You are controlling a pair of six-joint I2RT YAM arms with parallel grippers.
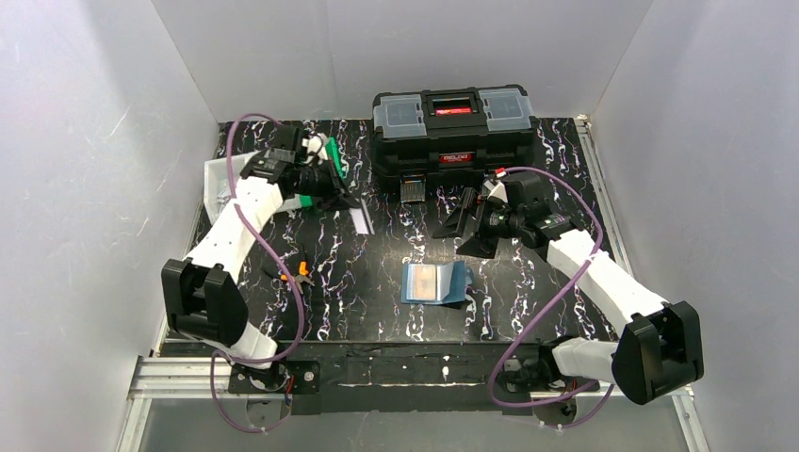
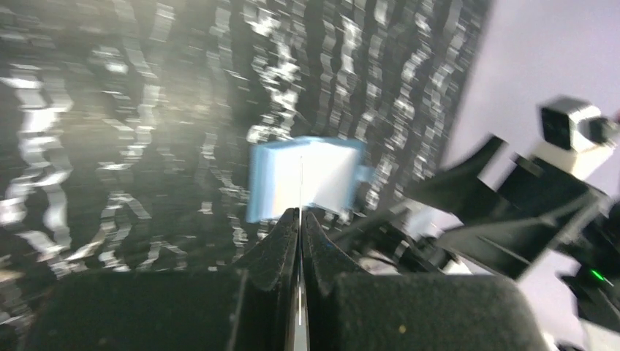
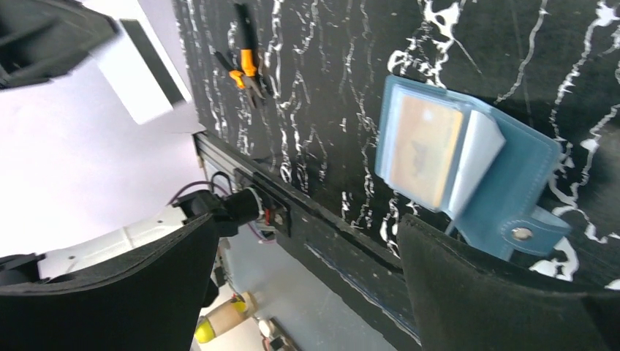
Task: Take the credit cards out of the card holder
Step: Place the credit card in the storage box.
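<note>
The card holder (image 1: 433,282) lies open on the black marbled table, blue, with the orange-tan credit card (image 1: 426,281) inside a clear sleeve. In the right wrist view the card holder (image 3: 512,175) shows with that card (image 3: 426,150) in it. My left gripper (image 1: 349,200) is shut on a thin card (image 1: 363,219), held above the table at the back left. In the left wrist view my left gripper (image 2: 300,213) holds that card (image 2: 300,183) edge-on, so its colour is unclear. My right gripper (image 1: 466,233) is wide open and empty, just behind and right of the card holder; it also shows in the right wrist view (image 3: 307,219).
A big black toolbox (image 1: 452,127) stands at the back centre. A green bin (image 1: 332,155) sits behind the left gripper. Orange-handled pliers (image 1: 300,273) lie at the left of the table and show in the right wrist view (image 3: 245,69). White walls enclose three sides.
</note>
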